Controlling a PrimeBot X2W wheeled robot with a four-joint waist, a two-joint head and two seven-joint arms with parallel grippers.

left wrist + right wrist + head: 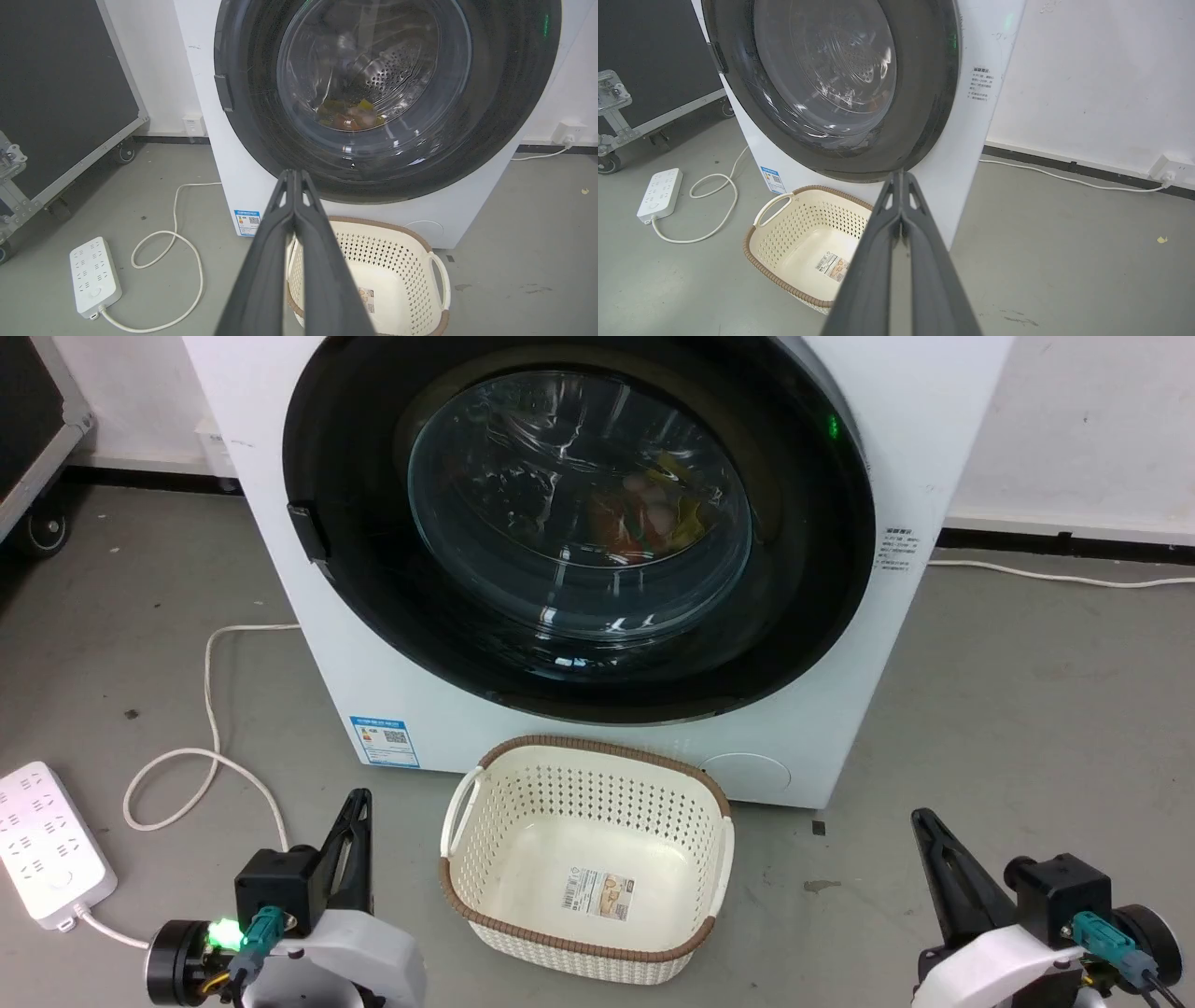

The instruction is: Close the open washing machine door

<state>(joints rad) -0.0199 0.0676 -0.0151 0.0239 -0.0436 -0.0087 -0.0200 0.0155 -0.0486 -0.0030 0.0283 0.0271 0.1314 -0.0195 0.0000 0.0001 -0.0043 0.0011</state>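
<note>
The washing machine door [579, 523] was seen shut against the washing machine [439, 691]. The left gripper [294, 173] and right gripper [900, 174] were held closed and empty, flanking the near laundry basket [560, 803].

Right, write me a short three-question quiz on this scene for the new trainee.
1. True or false: the washing machine door is shut against the front of the washing machine.
2. What lies in the basket on the floor in front of the machine? A) a pile of clothes B) nothing but a printed label on its bottom C) a bottle
3. Fill in: the fingers of the left claw and the right claw are pressed ___.

Key: 1 true; 2 B; 3 shut.
</note>
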